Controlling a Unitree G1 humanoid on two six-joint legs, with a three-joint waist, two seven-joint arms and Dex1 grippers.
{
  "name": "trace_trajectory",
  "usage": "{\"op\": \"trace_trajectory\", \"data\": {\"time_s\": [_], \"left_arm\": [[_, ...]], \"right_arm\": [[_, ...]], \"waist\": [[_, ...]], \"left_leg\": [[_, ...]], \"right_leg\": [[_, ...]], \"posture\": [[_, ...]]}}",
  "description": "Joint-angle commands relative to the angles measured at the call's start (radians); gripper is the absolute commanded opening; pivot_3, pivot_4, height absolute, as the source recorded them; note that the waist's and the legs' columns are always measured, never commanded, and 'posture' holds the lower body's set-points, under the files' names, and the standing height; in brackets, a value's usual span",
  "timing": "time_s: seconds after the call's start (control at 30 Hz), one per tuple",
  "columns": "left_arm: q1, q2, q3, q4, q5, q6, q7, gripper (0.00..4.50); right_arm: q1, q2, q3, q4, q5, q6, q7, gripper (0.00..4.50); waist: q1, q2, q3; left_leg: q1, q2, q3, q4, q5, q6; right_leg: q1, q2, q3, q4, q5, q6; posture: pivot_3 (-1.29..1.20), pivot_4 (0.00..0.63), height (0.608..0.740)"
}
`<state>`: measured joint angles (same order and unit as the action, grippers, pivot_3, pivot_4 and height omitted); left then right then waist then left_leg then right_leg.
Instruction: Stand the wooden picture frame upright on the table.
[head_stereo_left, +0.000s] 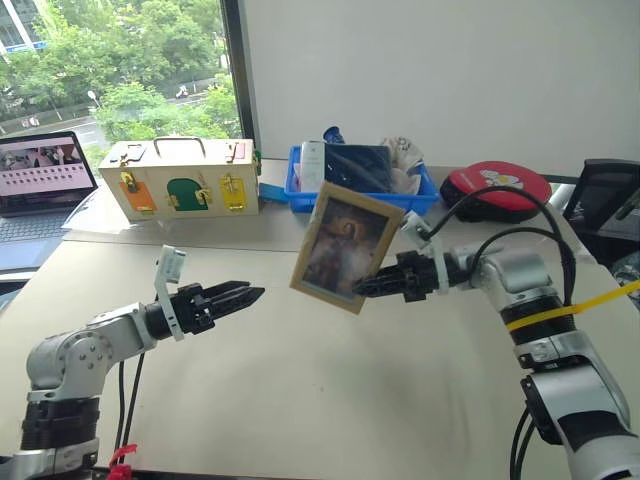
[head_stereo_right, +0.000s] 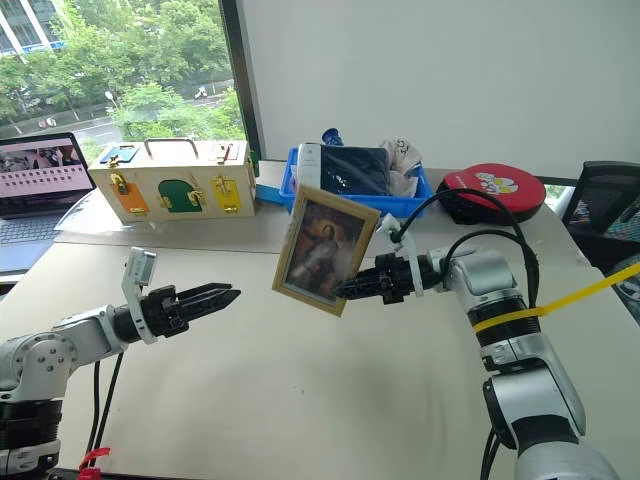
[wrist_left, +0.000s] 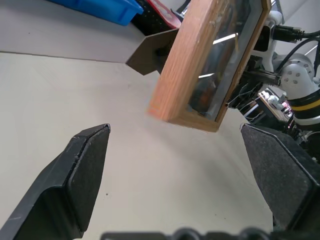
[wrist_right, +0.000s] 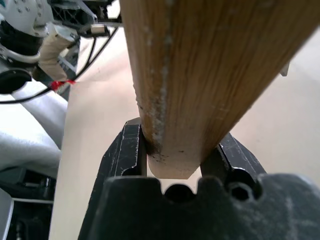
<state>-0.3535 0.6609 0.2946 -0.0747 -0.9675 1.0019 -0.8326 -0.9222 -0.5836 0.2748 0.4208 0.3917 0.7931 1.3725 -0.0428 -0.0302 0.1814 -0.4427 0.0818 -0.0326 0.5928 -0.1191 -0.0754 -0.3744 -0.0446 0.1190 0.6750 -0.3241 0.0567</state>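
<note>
Frame: frame (head_stereo_left: 346, 248) up in the air, tilted, picture facing the head camera; its stand flap juts out behind; clear of the table (head_stereo_left: 330, 400)
Right gripper: right gripper (wrist_right: 172, 150) clamped on the frame's wooden edge, a finger on either side
Left gripper: left gripper (head_stereo_left: 243, 295) spread wide, empty; frame just ahead of its tips, not touching
Progress: lifted, not yet stood; lowering onto the stand and letting go are left, I'd say
</note>
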Motion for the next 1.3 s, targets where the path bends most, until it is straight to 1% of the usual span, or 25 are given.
{"op": "trace_trajectory", "data": {"time_s": [0.03,0.1,0.23,0.3,0.37,0.5,0.6,0.73,0.83,0.9,0.97,1.03,1.07,1.17,1.2,1.27,1.3], "left_arm": [[-0.028,-0.039,0.051,0.004,-0.015,-0.026,0.066,4.50],[-0.052,-0.064,0.075,0.032,-0.012,-0.028,0.122,4.50],[-0.051,-0.072,0.080,0.016,-0.018,-0.021,0.138,4.50],[-0.040,-0.072,0.077,0.000,-0.017,-0.018,0.144,4.50],[-0.024,-0.074,0.073,-0.012,-0.015,-0.018,0.148,4.50],[-0.013,-0.080,0.073,-0.004,-0.009,-0.020,0.158,4.50],[-0.012,-0.085,0.069,0.008,-0.002,-0.026,0.161,4.50],[-0.007,-0.091,0.058,0.005,0.010,-0.041,0.148,4.50],[-0.001,-0.090,0.046,0.001,0.020,-0.048,0.136,4.50],[0.000,-0.089,0.041,0.004,0.027,-0.053,0.129,4.50],[-0.001,-0.086,0.037,0.011,0.032,-0.058,0.122,4.50],[-0.005,-0.084,0.034,0.018,0.037,-0.062,0.116,4.50],[-0.007,-0.084,0.032,0.021,0.040,-0.063,0.112,4.50],[-0.012,-0.079,0.018,0.030,0.056,-0.066,0.095,4.50],[-0.014,-0.078,0.014,0.031,0.060,-0.068,0.088,4.50],[-0.017,-0.077,0.009,0.034,0.067,-0.070,0.079,4.50],[-0.018,-0.074,0.003,0.035,0.073,-0.075,0.069,4.50]], "right_arm": [[-0.041,0.014,0.024,0.117,-0.091,-0.137,0.000,1.19],[-0.071,0.035,0.029,0.217,-0.134,-0.215,0.000,1.19],[-0.116,0.068,0.014,0.359,-0.186,-0.338,0.012,1.19],[-0.135,0.078,0.007,0.419,-0.203,-0.364,0.033,1.19],[-0.138,0.080,0.021,0.449,-0.217,-0.365,0.087,1.19],[-0.108,0.088,0.031,0.428,-0.210,-0.330,0.189,1.19],[-0.084,0.094,0.036,0.405,-0.204,-0.286,0.236,1.19],[-0.077,0.106,0.031,0.407,-0.209,-0.271,0.233,1.19],[-0.067,0.107,0.035,0.404,-0.228,-0.325,0.212,1.19],[-0.048,0.102,0.043,0.383,-0.252,-0.407,0.187,1.19],[-0.039,0.102,0.035,0.361,-0.247,-0.415,0.190,1.19],[-0.034,0.102,0.027,0.341,-0.242,-0.414,0.188,2.21],[-0.032,0.101,0.025,0.332,-0.242,-0.410,0.186,2.37],[-0.023,0.094,0.007,0.289,-0.227,-0.375,0.195,3.46],[-0.020,0.089,-0.004,0.278,-0.222,-0.367,0.189,3.73],[-0.011,0.079,-0.028,0.261,-0.218,-0.369,0.163,4.44],[-0.005,0.068,-0.041,0.256,-0.212,-0.362,0.156,4.44]], "waist": [[0.000,0.000,0.000],[0.000,0.000,0.000],[-0.010,-0.001,0.000],[-0.015,-0.001,0.000],[-0.020,-0.001,0.000],[-0.020,-0.001,0.000],[-0.020,-0.001,0.000],[-0.020,-0.001,0.000],[-0.020,-0.001,0.000],[-0.019,-0.001,0.000],[-0.019,-0.001,0.000],[-0.019,-0.001,0.000],[-0.019,-0.001,0.000],[-0.018,-0.001,0.001],[-0.018,-0.001,0.001],[-0.018,-0.001,0.001],[-0.018,-0.001,0.001]], "left_leg": [[0.000,0.000,0.000,0.000,0.000,0.000],[0.000,0.000,0.000,0.000,0.000,0.000],[0.000,0.000,0.000,0.002,0.000,0.000],[0.000,0.000,0.000,0.001,0.000,0.000],[0.000,0.000,0.000,0.001,0.000,0.000],[0.000,0.000,0.000,0.001,0.000,0.000],[0.000,0.000,0.000,0.002,0.000,0.000],[0.001,0.000,0.000,0.002,0.000,0.000],[0.002,0.000,0.000,0.002,0.000,0.000],[0.002,0.000,0.000,0.002,0.000,0.000],[0.002,0.000,0.000,0.002,0.000,0.000],[0.002,0.000,0.000,0.002,0.000,0.000],[0.002,0.000,0.000,0.002,0.000,0.000],[0.001,0.000,0.000,0.002,0.000,0.000],[0.001,0.000,0.000,0.002,0.000,0.000],[0.001,0.000,0.000,0.002,0.000,0.000],[0.001,0.000,0.000,0.002,0.000,0.000]], "right_leg": [[0.000,0.000,0.000,0.000,0.000,0.000],[0.000,0.000,0.000,0.000,0.000,0.000],[0.000,0.000,0.000,0.001,0.000,0.000],[0.000,0.000,0.000,0.001,0.000,0.000],[0.000,0.000,0.000,0.002,0.000,0.000],[0.000,0.000,0.000,0.002,0.000,0.000],[0.001,0.000,0.000,0.002,0.000,0.000],[0.002,0.000,0.000,0.002,0.000,0.000],[0.002,0.000,0.000,0.002,0.000,0.000],[0.002,0.000,0.000,0.002,0.000,0.000],[0.002,0.000,0.000,0.002,0.000,0.000],[0.002,0.000,0.000,0.002,0.000,0.000],[0.002,0.000,0.000,0.002,0.000,0.000],[0.001,0.000,0.000,0.002,0.000,0.000],[0.001,0.000,0.000,0.002,0.000,0.000],[0.001,0.000,0.000,0.002,0.000,0.000],[0.001,0.000,0.000,0.002,0.000,0.000]], "posture": [[0.00,0.150,0.726],[0.00,0.150,0.726],[0.00,0.150,0.726],[0.00,0.150,0.726],[0.00,0.150,0.726],[0.00,0.150,0.726],[0.00,0.150,0.726],[0.00,0.150,0.726],[0.00,0.150,0.726],[0.00,0.150,0.726],[0.00,0.150,0.726],[0.00,0.150,0.726],[0.00,0.150,0.726],[0.00,0.150,0.726],[0.00,0.150,0.726],[0.00,0.150,0.726],[0.00,0.150,0.726]]}}
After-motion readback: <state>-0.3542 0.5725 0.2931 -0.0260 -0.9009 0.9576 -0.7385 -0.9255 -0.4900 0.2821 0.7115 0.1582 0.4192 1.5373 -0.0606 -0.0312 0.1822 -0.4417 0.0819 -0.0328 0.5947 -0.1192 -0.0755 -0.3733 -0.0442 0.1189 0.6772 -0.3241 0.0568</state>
